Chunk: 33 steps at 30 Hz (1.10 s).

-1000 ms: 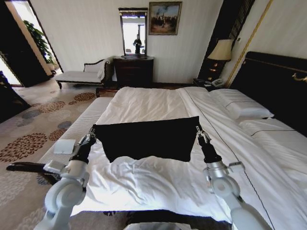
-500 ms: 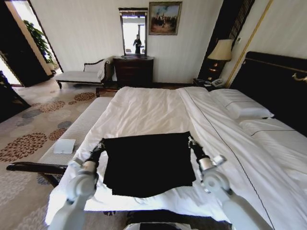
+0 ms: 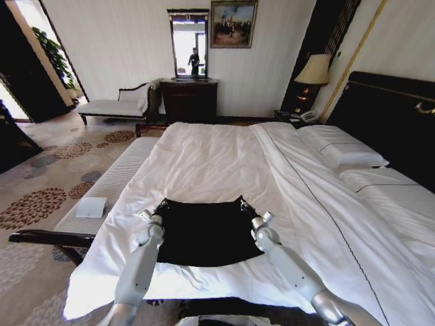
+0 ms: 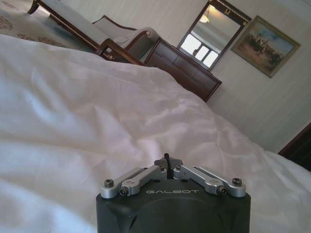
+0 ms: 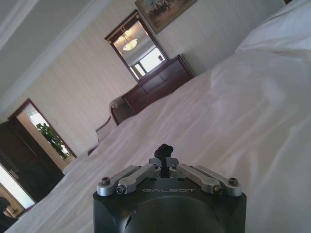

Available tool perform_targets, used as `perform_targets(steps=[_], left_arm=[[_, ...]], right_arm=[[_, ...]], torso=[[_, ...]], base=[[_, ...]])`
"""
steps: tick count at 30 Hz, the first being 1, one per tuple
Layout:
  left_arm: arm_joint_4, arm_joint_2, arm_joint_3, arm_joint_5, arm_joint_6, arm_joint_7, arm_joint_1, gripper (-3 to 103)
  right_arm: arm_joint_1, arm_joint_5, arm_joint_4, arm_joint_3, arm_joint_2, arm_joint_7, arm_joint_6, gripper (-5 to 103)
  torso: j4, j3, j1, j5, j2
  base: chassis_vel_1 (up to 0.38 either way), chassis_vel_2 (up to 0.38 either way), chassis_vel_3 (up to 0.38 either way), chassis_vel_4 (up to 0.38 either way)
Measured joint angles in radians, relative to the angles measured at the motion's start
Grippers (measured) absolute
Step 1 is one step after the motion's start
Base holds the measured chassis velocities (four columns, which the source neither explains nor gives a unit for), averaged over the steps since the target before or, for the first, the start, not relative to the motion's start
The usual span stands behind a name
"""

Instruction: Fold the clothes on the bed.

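The clothes, one black T-shirt [image 3: 204, 232], lie flat on the white sheet of the bed [image 3: 204, 153] near its foot edge. My left gripper [image 3: 161, 204] is shut on the shirt's far left corner. My right gripper [image 3: 243, 202] is shut on the far right corner. Both rest low on the sheet. In the left wrist view the left gripper [image 4: 166, 159] pinches a small tip of black fabric above the white bed [image 4: 97, 107]. In the right wrist view the right gripper [image 5: 164, 153] holds a black bunch of cloth over the bed [image 5: 233, 111].
A white-cushioned bench [image 3: 115, 178] runs along the bed's left side with a white pad [image 3: 90, 207] on it. Pillows [image 3: 343, 153] and the dark headboard [image 3: 387, 122] stand at the right. A dresser [image 3: 189, 100], a chaise [image 3: 115, 107] and a lamp [image 3: 312, 71] are at the far wall.
Both grippers have come down and closer together with the shirt. It hung spread wide above the sheet a second ago and now lies flat near the foot edge.
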Motion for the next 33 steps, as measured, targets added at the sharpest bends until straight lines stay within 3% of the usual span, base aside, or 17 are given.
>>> perform_targets(steps=[3, 8, 12, 20, 33], left_arm=[[-0.019, -0.001, -0.012, -0.033, -0.038, 0.034, 0.03, 0], [-0.047, 0.0, -0.023, -0.061, -0.052, 0.047, 0.046, 0], [-0.118, 0.022, -0.04, -0.104, -0.06, 0.073, 0.077, 0], [-0.178, 0.06, -0.047, -0.117, -0.066, 0.092, 0.145, 0], [-0.272, 0.055, -0.061, -0.154, -0.086, 0.132, 0.257, 0]], right_arm=[[0.004, 0.04, -0.003, 0.009, 0.002, -0.035, 0.024, 2], [-0.001, 0.082, 0.003, 0.023, -0.001, -0.067, 0.036, 2], [-0.04, 0.122, 0.014, 0.052, -0.03, -0.146, 0.037, 2], [-0.106, 0.128, 0.065, 0.071, -0.06, -0.211, 0.041, 2], [-0.201, 0.123, 0.141, 0.104, -0.098, -0.294, 0.11, 2]], torso=[[0.0002, 0.0, 0.0, 0.0001, 0.0], [0.0001, 0.0, 0.0, 0.0001, 0.0], [-0.0004, 0.0, 0.0, 0.0002, 0.0], [0.0001, 0.0, 0.0, 0.0002, 0.0], [-0.0001, 0.0, 0.0, 0.0002, 0.0]], base=[[0.0, 0.0, 0.0, 0.0], [0.0, 0.0, 0.0, 0.0], [0.0, 0.0, 0.0, 0.0], [0.0, 0.0, 0.0, 0.0], [0.0, 0.0, 0.0, 0.0]])
